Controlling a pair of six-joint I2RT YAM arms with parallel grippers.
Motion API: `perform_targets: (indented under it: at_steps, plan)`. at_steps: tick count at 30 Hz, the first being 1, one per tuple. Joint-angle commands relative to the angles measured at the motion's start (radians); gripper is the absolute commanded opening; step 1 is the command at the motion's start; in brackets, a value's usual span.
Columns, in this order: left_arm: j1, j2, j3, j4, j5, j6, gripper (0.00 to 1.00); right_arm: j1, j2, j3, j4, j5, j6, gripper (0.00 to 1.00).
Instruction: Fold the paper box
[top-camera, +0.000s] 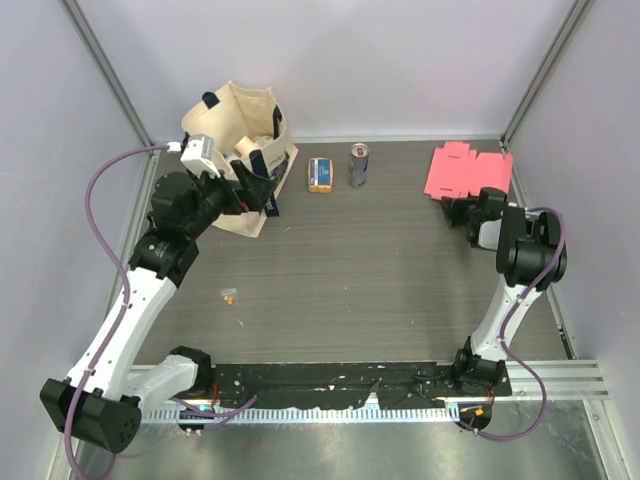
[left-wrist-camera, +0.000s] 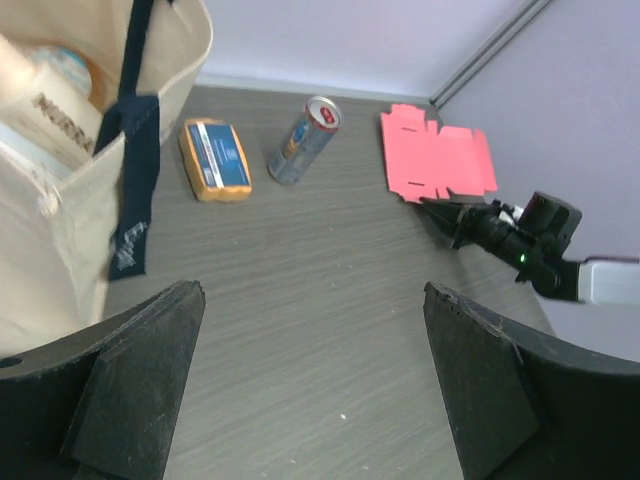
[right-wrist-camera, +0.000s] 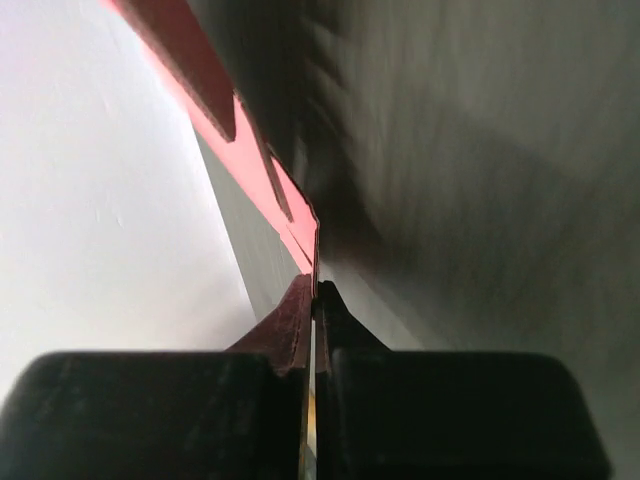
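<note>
Currently my right gripper (right-wrist-camera: 316, 292) clamps one edge of the flat paper box (top-camera: 468, 170); my left gripper (left-wrist-camera: 310, 320) hangs spread wide, empty.

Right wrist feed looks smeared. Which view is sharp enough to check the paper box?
Right wrist: table blurred and streaked, only the paper box edge pinched in the right end effector reads clearly. Left wrist: sharp, even light, whole flat box visible. Top external: sharp, soft shadows, no glare.
</note>
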Motion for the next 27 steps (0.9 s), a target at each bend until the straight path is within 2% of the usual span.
perform_targets:
  at_steps: [1,3,6,7,8,11,14,15,18,23,27]
  plan:
    - [-0.003,0.032,-0.064,0.071,-0.008,-0.220,0.96,0.053,-0.226,-0.223,0.171,-0.094,0.005,0.02]
    - [-0.003,0.080,-0.128,0.137,0.088,-0.312,0.95,0.071,-0.350,-0.360,0.214,-0.152,-0.003,0.02]
    - [-0.008,0.153,-0.237,0.380,0.216,-0.522,0.91,0.075,-0.535,-0.533,0.232,-0.221,-0.009,0.01]
    - [-0.026,0.215,-0.260,0.516,0.268,-0.620,0.88,0.065,-0.582,-0.567,0.220,-0.243,-0.014,0.01]
    - [-0.044,0.245,-0.277,0.569,0.278,-0.651,0.86,0.067,-0.628,-0.601,0.219,-0.270,-0.011,0.02]
    - [-0.153,0.367,-0.291,0.677,0.259,-0.706,0.82,0.073,-0.809,-0.708,0.205,-0.367,0.020,0.01]
    - [-0.277,0.477,-0.288,0.803,0.198,-0.772,0.84,0.071,-1.007,-0.752,0.052,-0.438,-0.015,0.02]
    - [-0.302,0.502,-0.290,0.847,0.181,-0.788,0.86,0.071,-1.106,-0.767,-0.029,-0.450,-0.021,0.01]
    - [-0.391,0.604,-0.273,0.971,0.105,-0.832,1.00,0.075,-1.260,-0.790,-0.111,-0.493,-0.002,0.01]
    - [-0.483,0.749,-0.186,1.102,0.060,-0.881,1.00,0.082,-1.282,-0.847,0.053,-0.527,0.137,0.01]
    - [-0.498,0.877,-0.166,1.359,0.014,-0.961,0.89,0.085,-1.286,-0.844,0.045,-0.528,0.131,0.02]
